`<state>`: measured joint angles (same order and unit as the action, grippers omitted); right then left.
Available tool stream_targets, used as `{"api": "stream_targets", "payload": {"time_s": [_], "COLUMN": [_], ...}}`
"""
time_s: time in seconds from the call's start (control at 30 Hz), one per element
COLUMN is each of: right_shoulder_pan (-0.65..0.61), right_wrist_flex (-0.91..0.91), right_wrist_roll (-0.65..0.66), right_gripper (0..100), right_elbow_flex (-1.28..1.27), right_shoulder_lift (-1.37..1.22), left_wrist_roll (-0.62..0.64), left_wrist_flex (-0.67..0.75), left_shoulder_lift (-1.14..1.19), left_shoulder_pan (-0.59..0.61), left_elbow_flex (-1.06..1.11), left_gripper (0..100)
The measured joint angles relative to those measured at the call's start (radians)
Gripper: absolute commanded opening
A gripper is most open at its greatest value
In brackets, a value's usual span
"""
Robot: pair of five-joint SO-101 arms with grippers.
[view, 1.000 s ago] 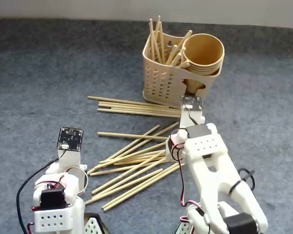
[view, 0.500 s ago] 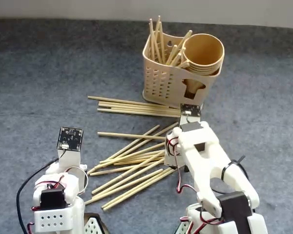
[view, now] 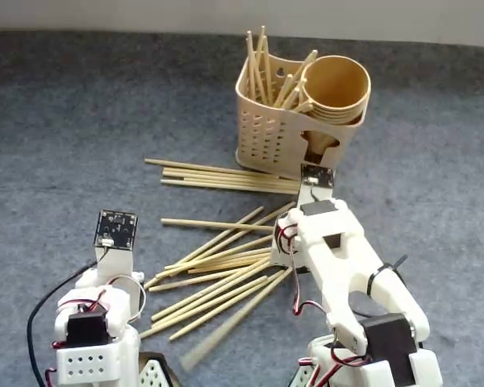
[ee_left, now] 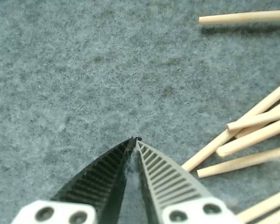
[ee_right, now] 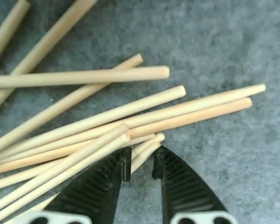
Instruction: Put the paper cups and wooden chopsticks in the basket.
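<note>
High view: pale, slender wooden chopsticks (view: pixel 218 260) strewn on grey felt mat (view: pixel 64 121); tan nested paper cups (view: pixel 336 85) already in beige slotted plastic basket (view: pixel 262 133).

Left wrist view: left gripper (ee_left: pixel 134 140) pressed together above bare felt.

Right wrist view: right gripper (ee_right: pixel 141 161) narrowly parted, straddling stick ends.

Probably light, stiff, smooth and prone to rolling; best pinched mid-length.

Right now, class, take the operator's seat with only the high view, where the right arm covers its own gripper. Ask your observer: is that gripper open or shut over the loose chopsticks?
Observer: The right gripper is open, jaws apart, over the loose chopsticks.
Operator: Anything between the jaws?
Observer: Two chopstick ends reach into the gap, unclamped.
Operator: And the left gripper?
Observer: The left gripper is shut on nothing, above bare carpet.
</note>
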<state>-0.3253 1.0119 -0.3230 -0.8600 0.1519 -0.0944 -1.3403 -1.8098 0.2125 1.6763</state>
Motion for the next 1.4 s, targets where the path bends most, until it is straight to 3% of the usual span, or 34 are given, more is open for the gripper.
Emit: {"api": "stream_targets", "payload": {"time_s": [0.37,1.2,1.4], "right_shoulder_pan": [0.009,0.014,-0.081], "right_wrist_flex": [0.002,0.0,0.0], "right_wrist_roll": [-0.002,0.0,0.066], "right_gripper": [0.5,0.5,0.5], "right_elbow_flex": [-0.002,-0.009,0.037], "right_shoulder_lift": [0.029,0.703,0.72], "left_wrist_roll": [0.0,0.0,0.0], "left_wrist_flex": [0.0,0.0,0.0], "left_shoulder_lift": [0.0,0.0,0.0], "left_shoulder_pan": [0.0,0.0,0.0], "left_elbow_flex": [0.0,0.0,0.0], "left_gripper": [2,2,2]}}
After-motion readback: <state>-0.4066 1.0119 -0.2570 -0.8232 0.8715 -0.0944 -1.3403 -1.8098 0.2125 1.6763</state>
